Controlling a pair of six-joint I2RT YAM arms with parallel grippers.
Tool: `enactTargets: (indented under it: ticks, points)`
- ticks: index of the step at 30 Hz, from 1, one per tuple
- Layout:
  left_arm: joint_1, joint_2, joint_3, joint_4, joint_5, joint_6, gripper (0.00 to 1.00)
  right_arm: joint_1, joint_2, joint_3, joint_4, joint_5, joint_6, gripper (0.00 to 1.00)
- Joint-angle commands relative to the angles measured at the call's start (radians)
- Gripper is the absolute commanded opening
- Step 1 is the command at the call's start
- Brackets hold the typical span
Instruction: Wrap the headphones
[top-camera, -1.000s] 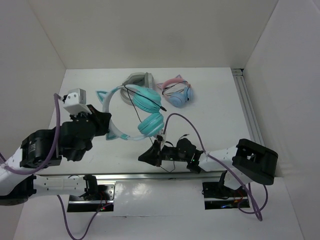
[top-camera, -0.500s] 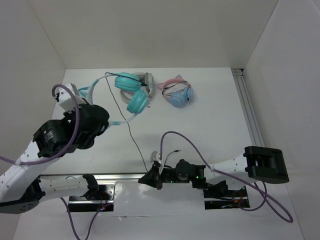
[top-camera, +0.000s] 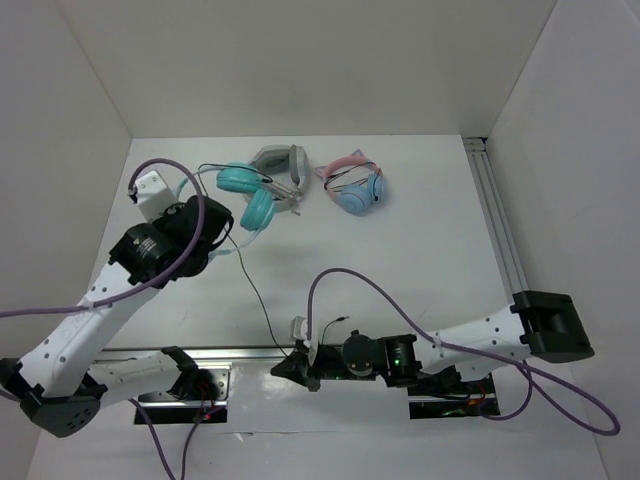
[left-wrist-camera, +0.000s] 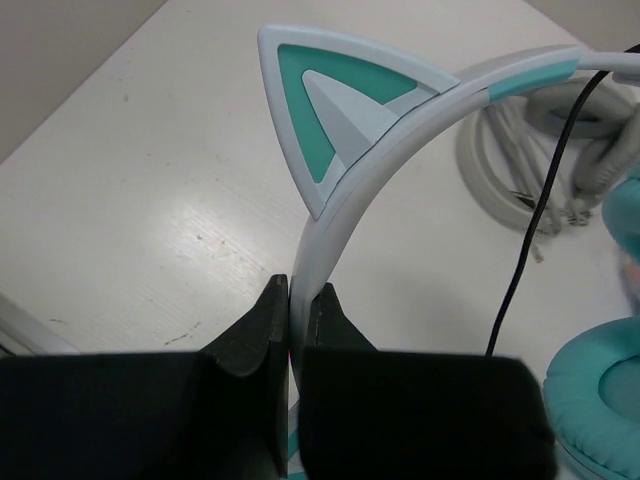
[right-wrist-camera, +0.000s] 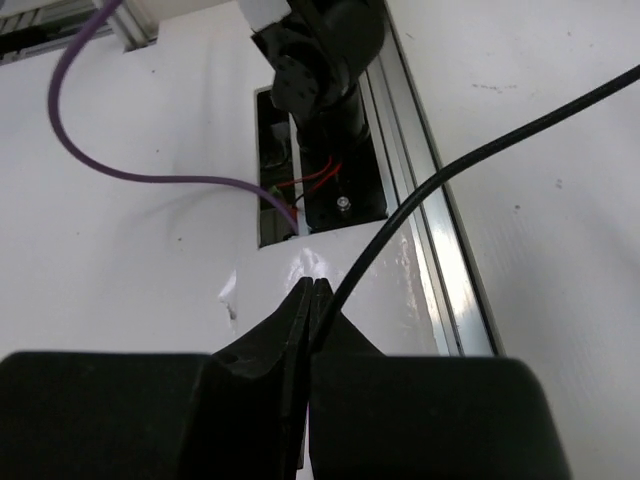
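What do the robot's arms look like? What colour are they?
The left arm and right arm have white links and chunky black joints. A thin purple cable loops along each. The left tool and right tool each have two black fingers.

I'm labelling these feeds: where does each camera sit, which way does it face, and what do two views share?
Top external: above, behind the bases, looking down on the table; left arm and right arm show.
Left wrist: on the left arm, looking along the left hand, shut on the headphones.
Right wrist: on the right arm, facing the near rail; the right hand pinches the black cable.
Shared: top and left wrist show the headphones.
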Motion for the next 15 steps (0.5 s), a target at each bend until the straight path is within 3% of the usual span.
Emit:
enactTargets:
  ticks: [1, 4, 10, 15]
  points:
    - [0.026, 0.070, 0.024, 0.003, -0.042, -0.034, 0.00, 0.036, -0.096, 0.109, -0.122, 0.067, -0.062, 0.00]
    - [0.026, 0.150, 0.090, -0.176, -0.063, -0.171, 0.00, 0.059, -0.145, 0.198, -0.257, 0.067, -0.084, 0.00]
    - [-0.034, 0.225, 0.106, -0.177, -0.063, -0.113, 0.00, 0.109, -0.208, 0.343, -0.501, 0.196, -0.138, 0.00]
    - [-0.166, 0.225, -0.024, 0.046, -0.039, 0.272, 0.00, 0.109, -0.248, 0.471, -0.720, 0.343, -0.213, 0.00]
